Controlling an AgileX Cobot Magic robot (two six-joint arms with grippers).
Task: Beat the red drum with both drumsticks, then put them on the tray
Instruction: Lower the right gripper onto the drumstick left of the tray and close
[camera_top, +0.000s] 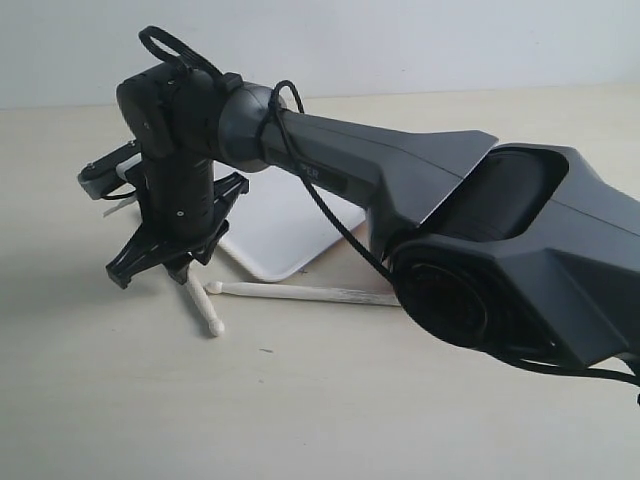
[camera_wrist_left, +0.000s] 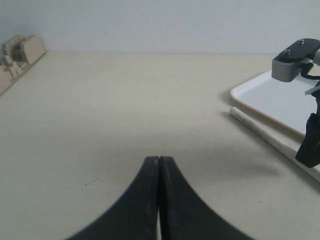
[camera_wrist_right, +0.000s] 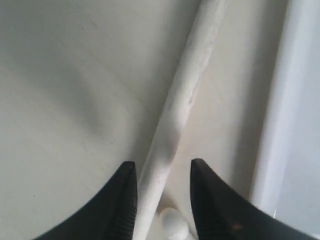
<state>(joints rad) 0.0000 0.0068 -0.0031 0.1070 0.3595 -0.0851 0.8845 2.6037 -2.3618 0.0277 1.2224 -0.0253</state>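
Note:
Two pale drumsticks lie on the table in front of the white tray (camera_top: 285, 235): one short-looking stick (camera_top: 203, 305) and one long stick (camera_top: 310, 293), their tips close together. My right gripper (camera_top: 183, 268) reaches across and hangs over the first stick. In the right wrist view, the open right gripper (camera_wrist_right: 163, 164) straddles that drumstick (camera_wrist_right: 182, 100) with a gap on one side; the other stick's rounded tip (camera_wrist_right: 173, 222) shows between the jaws. My left gripper (camera_wrist_left: 159, 159) is shut and empty over bare table. The red drum is out of view.
The right arm's big dark body (camera_top: 500, 240) fills the right of the exterior view. In the left wrist view, the tray (camera_wrist_left: 265, 95) and a drumstick (camera_wrist_left: 260, 132) lie to one side, and a beige fixture (camera_wrist_left: 17, 55) stands at the table's far edge.

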